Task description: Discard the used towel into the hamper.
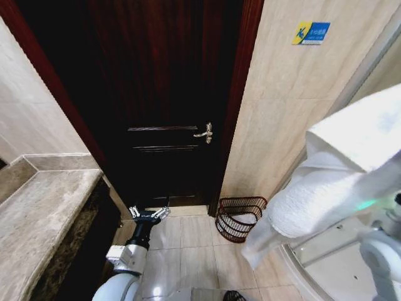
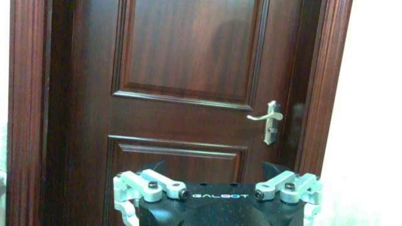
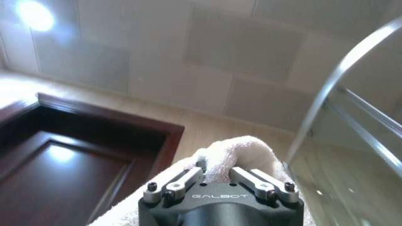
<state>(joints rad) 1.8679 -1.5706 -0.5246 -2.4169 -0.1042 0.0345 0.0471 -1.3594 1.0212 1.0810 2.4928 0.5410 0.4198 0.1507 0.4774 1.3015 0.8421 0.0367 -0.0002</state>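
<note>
One white towel [image 1: 338, 188] hangs bunched from the right gripper [image 3: 220, 178], raised at the robot's right side; the fingers are closed into a fold of the cloth. The towel is judged soft, light and limp, so it will drape and sag; a pinch on a thick bunched fold appears the most secure hold. The left gripper [image 1: 150, 213] is parked low, its fingers spread and empty. Farther off, one hamper [image 1: 240, 217] stands on the tiled floor [image 1: 188, 251] beside one dark door [image 1: 163, 100].
</note>
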